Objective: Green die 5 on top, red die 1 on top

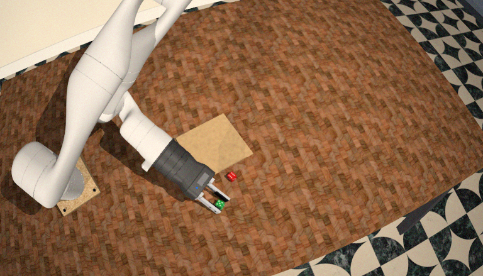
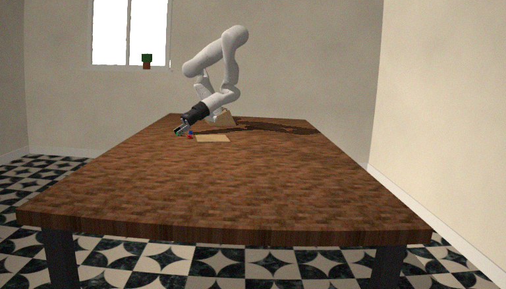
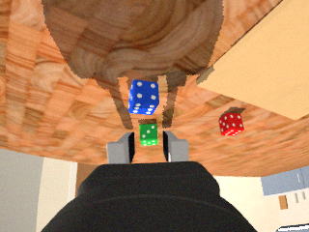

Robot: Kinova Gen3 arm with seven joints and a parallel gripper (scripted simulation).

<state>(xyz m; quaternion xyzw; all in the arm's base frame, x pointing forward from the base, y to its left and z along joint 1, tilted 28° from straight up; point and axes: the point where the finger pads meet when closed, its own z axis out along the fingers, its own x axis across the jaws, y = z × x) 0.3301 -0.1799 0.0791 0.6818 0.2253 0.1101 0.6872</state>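
Note:
The green die is on the table, off the mat. My gripper is open around it, with gaps on both sides in the wrist view. Its top appears to show 5; a side shows 3. The red die lies off the mat, near its edge; its top number is hard to tell. The blue die lies nearer the arm than the green one, hidden in the top view. The mat lies flat.
The wooden base block carries the arm at one end of the table. The arm's dark wrist section hangs over a corner of the mat in the top view.

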